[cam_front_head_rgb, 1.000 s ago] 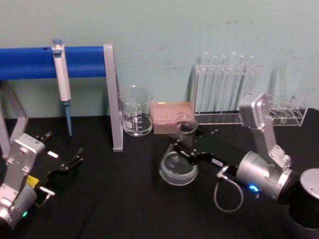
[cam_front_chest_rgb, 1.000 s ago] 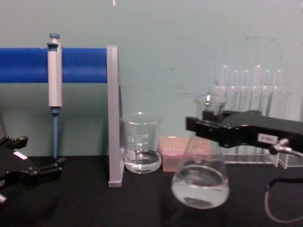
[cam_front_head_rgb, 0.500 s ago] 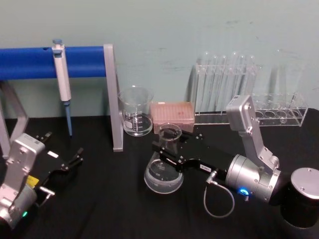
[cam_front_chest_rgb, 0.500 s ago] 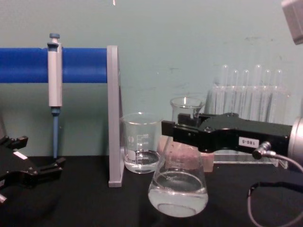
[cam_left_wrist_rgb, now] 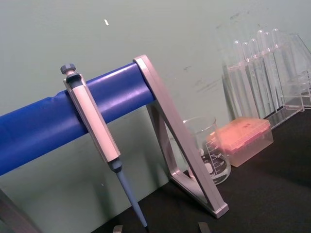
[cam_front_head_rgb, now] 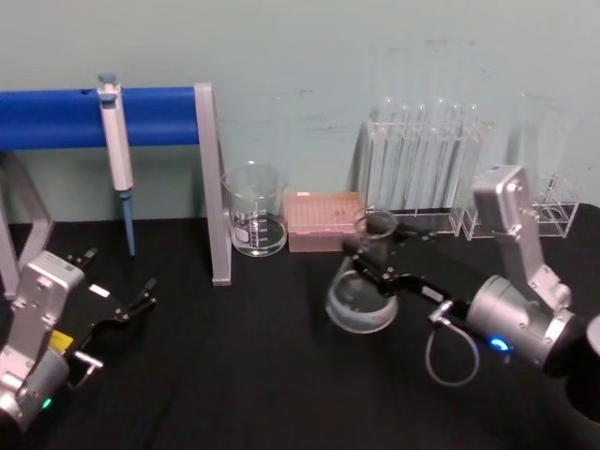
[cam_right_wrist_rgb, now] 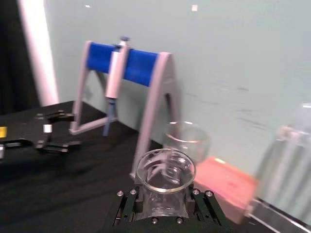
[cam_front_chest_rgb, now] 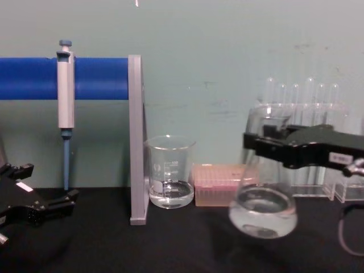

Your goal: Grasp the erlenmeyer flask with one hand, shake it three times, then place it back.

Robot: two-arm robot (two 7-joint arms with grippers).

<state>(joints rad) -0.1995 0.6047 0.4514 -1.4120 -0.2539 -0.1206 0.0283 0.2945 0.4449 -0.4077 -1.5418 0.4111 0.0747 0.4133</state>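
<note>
Left gripper (cam_front_head_rgb: 117, 281) sits at the table (cam_front_head_rgb: 234, 375) left edge, jaws wide, empty. Right gripper (cam_front_head_rgb: 373, 255) jaws clamp the erlenmeyer flask (cam_front_head_rgb: 360, 305) neck. Flask roughly upright over table's right half, toward back edge.

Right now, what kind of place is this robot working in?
Most likely a chemistry or biology lab bench: a pipette hangs on a blue stand, a glass beaker and racked test tubes stand at the back, and the right pincer holds an erlenmeyer flask.
</note>
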